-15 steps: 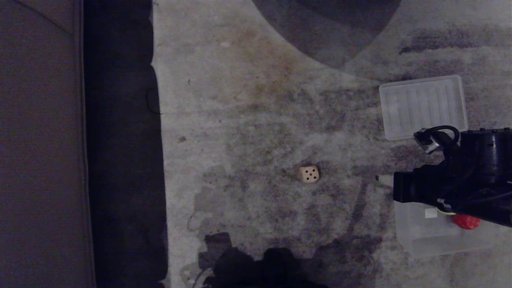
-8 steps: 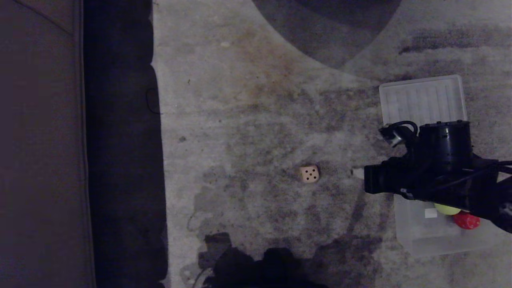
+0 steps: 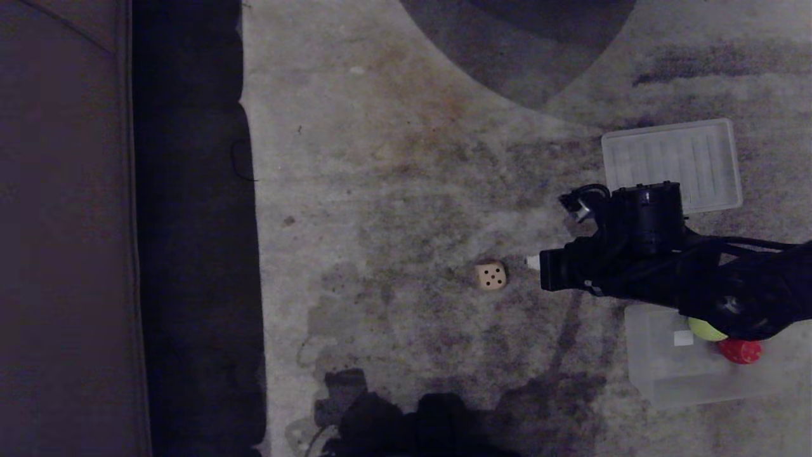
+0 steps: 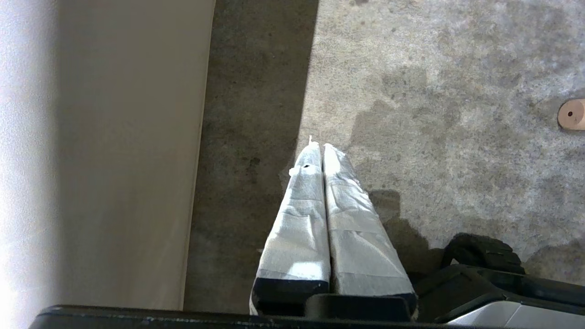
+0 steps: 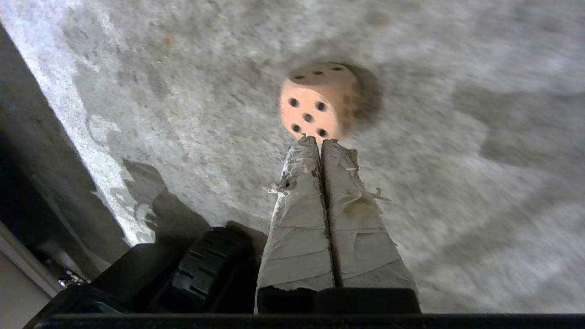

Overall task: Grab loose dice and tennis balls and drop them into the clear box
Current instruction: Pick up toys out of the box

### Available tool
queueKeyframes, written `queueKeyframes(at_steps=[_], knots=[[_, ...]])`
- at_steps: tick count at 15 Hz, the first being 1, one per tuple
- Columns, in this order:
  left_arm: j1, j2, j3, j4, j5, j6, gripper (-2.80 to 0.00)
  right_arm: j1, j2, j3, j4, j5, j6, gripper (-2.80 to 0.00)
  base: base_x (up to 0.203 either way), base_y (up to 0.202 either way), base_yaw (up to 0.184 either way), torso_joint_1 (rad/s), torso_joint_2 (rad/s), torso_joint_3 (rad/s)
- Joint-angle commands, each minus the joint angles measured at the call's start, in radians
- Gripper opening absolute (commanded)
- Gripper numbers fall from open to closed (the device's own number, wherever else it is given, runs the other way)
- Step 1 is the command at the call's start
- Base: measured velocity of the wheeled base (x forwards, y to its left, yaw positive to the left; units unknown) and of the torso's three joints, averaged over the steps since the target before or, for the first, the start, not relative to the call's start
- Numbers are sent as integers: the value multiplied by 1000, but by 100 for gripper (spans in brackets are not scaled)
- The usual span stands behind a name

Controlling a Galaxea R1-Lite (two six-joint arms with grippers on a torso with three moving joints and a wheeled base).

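A tan die (image 3: 490,276) with dark pips lies alone on the grey carpet, five pips up; the right wrist view shows the tan die (image 5: 316,101) just beyond the fingertips. My right gripper (image 3: 533,261) is shut and empty, a short way right of it, pointing at it; in its own view the gripper (image 5: 321,142) has its taped jaws pressed together. The clear box (image 3: 660,374) sits at lower right, holding a tennis ball (image 3: 701,329) and a red ball (image 3: 741,351), both partly hidden by my arm. My left gripper (image 4: 321,146) is shut and parked by the sofa.
A ribbed translucent lid (image 3: 671,164) lies flat beyond the right arm. A dark sofa (image 3: 63,228) and its shadowed base fill the left side. The tan die (image 4: 572,114) shows at the edge of the left wrist view. The robot's dark shadow lies at the bottom.
My right arm has swung left from over the clear box toward the tan die, uncovering the tennis ball in the box. The die and the left arm have not moved.
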Motion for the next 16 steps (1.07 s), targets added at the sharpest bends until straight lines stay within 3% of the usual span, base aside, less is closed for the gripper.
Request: queueKeyframes(at_steps=[1,10,11,12,16], knots=[[0,-1,0,0,1,-1,-280,15,41,-32,-3,1,0,-280,0,0,0,0,0,0],[0,-2,0,0,1,-1,-280,0,122,-108,-3,1,-1,-280,0,0,0,0,0,0],[0,-1,0,0,1,-1,-280,0,130,-112,-4,1,-1,-129,0,0,0,0,0,0],[0,0,0,0,1,-1,-280,0,137,-118,-5,1,-1,0,0,0,0,0,0,0],[0,-2,0,0,1,-1,-280,-9,142,-113,-3,2,-3,0,0,0,0,0,0,0]])
